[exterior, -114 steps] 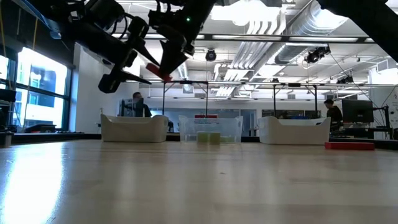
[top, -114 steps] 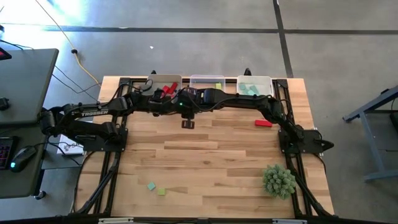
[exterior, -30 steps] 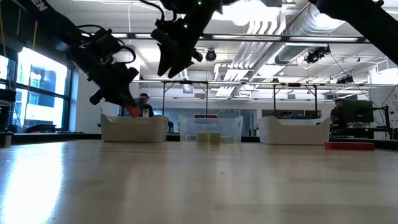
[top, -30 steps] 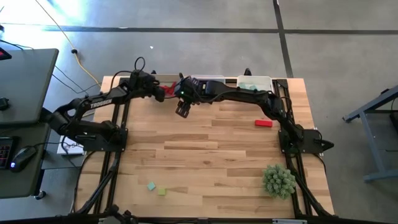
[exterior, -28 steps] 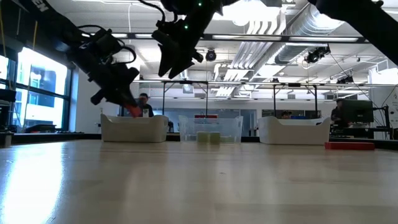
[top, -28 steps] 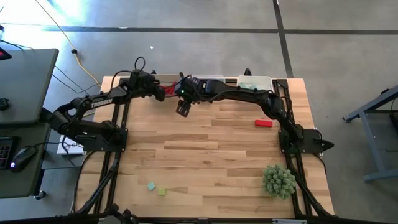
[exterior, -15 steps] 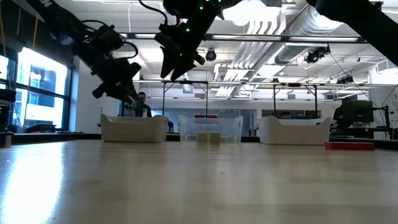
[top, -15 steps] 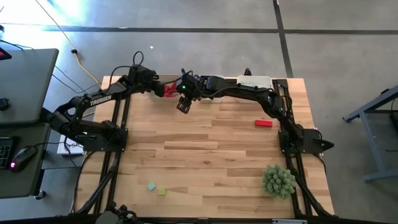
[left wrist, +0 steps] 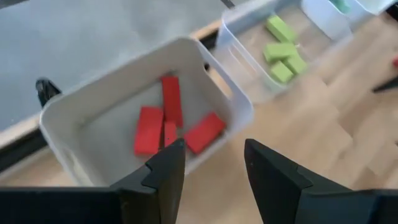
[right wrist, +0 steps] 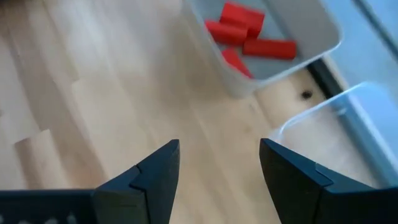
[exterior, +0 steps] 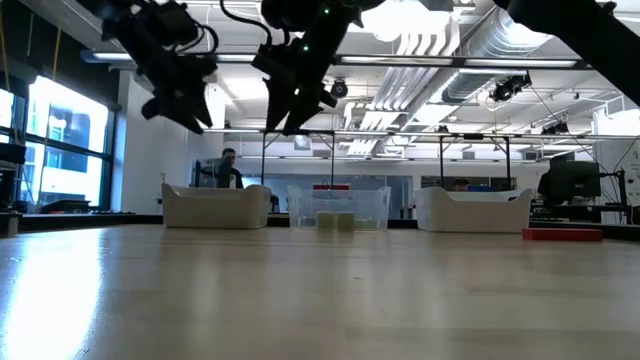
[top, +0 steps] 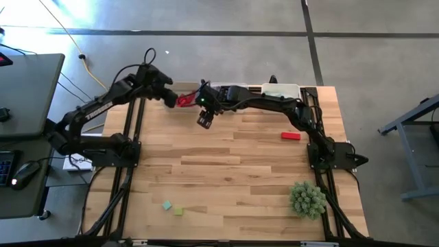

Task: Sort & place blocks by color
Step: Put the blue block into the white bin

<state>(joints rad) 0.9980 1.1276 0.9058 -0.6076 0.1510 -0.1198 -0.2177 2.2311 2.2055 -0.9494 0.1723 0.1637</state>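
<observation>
Up at the far edge of the pale wooden desk (top: 226,165), the left claw (left wrist: 208,165) hangs above the white plastic bin (left wrist: 74,118) in the upper left of the high view, its two dark fingers parted with nothing between them. Inside that bin lie four small red blocks (left wrist: 163,121), bunched together on its floor. Just beside it stands a clear plastic bin (left wrist: 239,59) holding four yellow-green blocks (left wrist: 281,48), and a third white bin (top: 281,91) with teal blocks sits further right along the same edge.

The right claw (right wrist: 217,168) hovers over bare wood just in front of the red-block bin, near the top centre of the high view. Its fingers stand wide apart and empty.

One flat red block (top: 291,136) lies alone on the desk at centre right, near the right arm's base. In the lower left of the high view, a small teal block (top: 167,204) and a small yellow-green block (top: 178,211) rest just beside each other. A spiky green plant-like ball (top: 307,199) sits at lower right.

In the low view, a person (exterior: 228,170) shows in the room behind the bins.
</observation>
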